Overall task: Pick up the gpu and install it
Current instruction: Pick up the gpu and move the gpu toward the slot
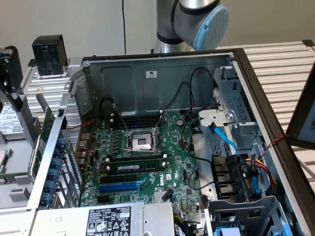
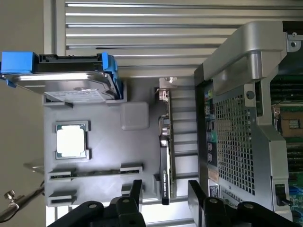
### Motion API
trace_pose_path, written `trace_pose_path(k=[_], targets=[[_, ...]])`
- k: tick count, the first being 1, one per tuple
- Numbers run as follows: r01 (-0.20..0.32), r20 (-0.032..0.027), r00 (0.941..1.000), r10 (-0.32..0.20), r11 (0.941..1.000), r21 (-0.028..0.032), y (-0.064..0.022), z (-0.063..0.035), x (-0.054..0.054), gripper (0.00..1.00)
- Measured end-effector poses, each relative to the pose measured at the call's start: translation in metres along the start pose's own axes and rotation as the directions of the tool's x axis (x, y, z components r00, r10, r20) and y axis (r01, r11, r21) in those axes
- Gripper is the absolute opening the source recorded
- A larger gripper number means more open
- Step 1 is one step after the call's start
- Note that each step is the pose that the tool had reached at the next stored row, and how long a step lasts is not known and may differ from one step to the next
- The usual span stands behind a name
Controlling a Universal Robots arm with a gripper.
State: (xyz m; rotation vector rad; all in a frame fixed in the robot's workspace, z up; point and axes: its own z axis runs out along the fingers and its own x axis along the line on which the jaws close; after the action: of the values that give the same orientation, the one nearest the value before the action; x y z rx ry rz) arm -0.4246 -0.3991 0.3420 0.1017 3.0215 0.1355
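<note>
Black-edged gpu (image 2: 164, 156) stands on edge in grey tray (image 2: 104, 156). Gripper (image 2: 166, 188) jaws wide, straddling its end, apparently not touching. Step: pick-up, no grip yet. A clean grip likely calls for closing squarely on the thin card.

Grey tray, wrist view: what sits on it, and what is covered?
On the tray: a hard drive in a blue caddy, a CPU and the gpu standing on edge. The drive hides the tray beneath it.
</note>
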Motion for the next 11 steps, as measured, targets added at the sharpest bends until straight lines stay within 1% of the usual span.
trace_pose_path(k=[1,3,4,5,8,10,11], targets=[[0.0,0.0051,1.0,0.0,1.0,-0.0007,-0.0002,0.0008,0.001,0.51],[0.002,0.0198,0.9998,-0.002,1.0,-0.0024,-0.0009,0.0023,0.0021,0.51],[0.002,0.0247,0.9997,-0.002,1.0,-0.0041,-0.0012,0.0031,0.0021,0.51],[0.001,0.0267,0.9996,-0.001,1.0,-0.009,-0.0017,0.0039,0.0022,0.51],[-0.007,0.0262,0.9996,0.008,0.9996,-0.0286,-0.0029,0.0066,0.0025,0.51],[-0.015,0.0253,0.9996,0.016,0.9988,-0.0475,-0.0033,0.0078,0.0026,0.51],[-0.019,0.0252,0.9995,0.02,0.9985,-0.0525,-0.0038,0.0091,0.0027,0.51]])
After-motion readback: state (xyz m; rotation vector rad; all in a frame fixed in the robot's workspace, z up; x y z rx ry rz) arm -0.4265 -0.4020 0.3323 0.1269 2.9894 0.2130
